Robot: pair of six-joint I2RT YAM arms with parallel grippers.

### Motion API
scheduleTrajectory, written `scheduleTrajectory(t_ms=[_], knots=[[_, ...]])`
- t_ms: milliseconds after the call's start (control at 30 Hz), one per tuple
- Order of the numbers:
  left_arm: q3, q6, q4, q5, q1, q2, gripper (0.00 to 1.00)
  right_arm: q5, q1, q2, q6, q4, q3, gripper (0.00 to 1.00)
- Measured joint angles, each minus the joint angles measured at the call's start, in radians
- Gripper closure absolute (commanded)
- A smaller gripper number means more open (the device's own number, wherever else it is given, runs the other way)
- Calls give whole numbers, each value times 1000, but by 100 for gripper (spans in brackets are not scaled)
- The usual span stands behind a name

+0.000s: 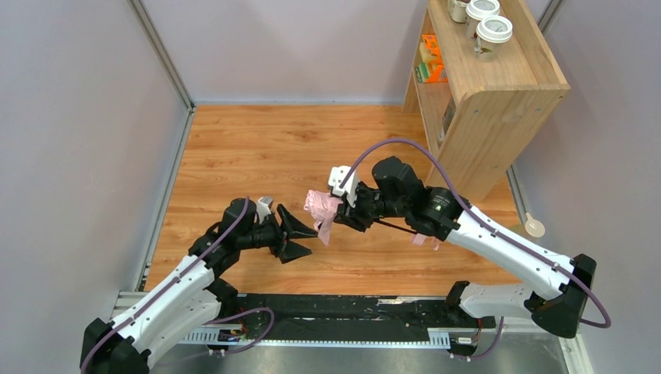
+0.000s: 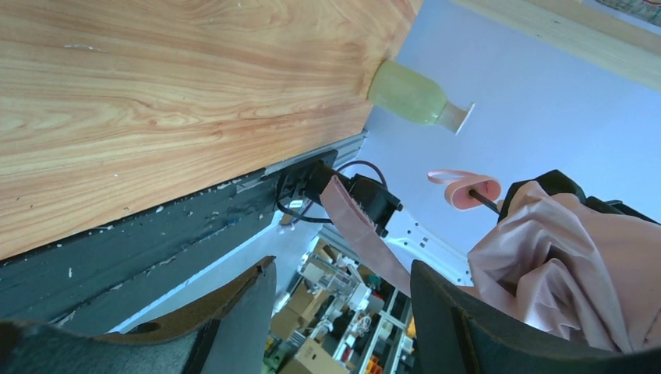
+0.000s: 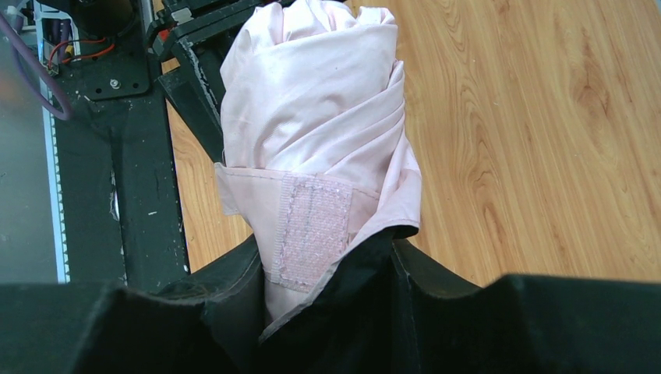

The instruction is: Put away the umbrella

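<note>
The umbrella point(image 1: 319, 206) is folded, its pale pink canopy bunched, held above the wooden table. My right gripper point(image 1: 345, 210) is shut on the canopy; in the right wrist view the pink fabric point(image 3: 312, 117) and its velcro strap point(image 3: 310, 226) rise from between the jaws. The thin black shaft point(image 1: 394, 227) runs back under the right arm to the small pink handle point(image 1: 422, 239). My left gripper point(image 1: 302, 237) is open and empty just left of the canopy. In the left wrist view the canopy point(image 2: 569, 265), the handle point(image 2: 475, 192) and a hanging pink strap point(image 2: 362, 234) show.
A wooden shelf unit point(image 1: 487, 86) stands at the back right with lidded paper cups point(image 1: 493, 33) on top and coloured items on a lower shelf. A pale green vase-like object point(image 1: 533, 226) stands at the table's right edge. Grey walls close in left and right.
</note>
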Motion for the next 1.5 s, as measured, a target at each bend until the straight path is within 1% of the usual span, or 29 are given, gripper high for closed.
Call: scheduleTrajectory(t_ms=[233, 400, 567, 667, 867, 1100, 1300, 1433, 1500], knots=[[-2, -14, 26, 13, 0, 50, 30, 33, 31, 24, -8, -5, 6, 100], [-39, -31, 57, 14, 0, 57, 31, 56, 40, 34, -12, -19, 11, 100], [-105, -40, 69, -22, 0, -24, 29, 69, 43, 34, -15, -24, 11, 100], [-118, -51, 87, -42, 0, -66, 28, 69, 44, 32, -15, -25, 11, 100], [-100, -56, 87, -45, 0, -48, 27, 76, 72, 30, -15, -25, 11, 100], [-21, -56, 77, -42, 0, -21, 27, 103, 109, 30, -17, -25, 11, 100], [-15, -56, 69, -40, 0, -13, 27, 145, 127, 31, -23, -25, 13, 100], [-8, -56, 68, -38, 0, -1, 28, 167, 129, 32, -27, -21, 29, 100], [-4, -56, 67, -37, 0, 9, 32, 175, 131, 32, -28, -14, 32, 100]])
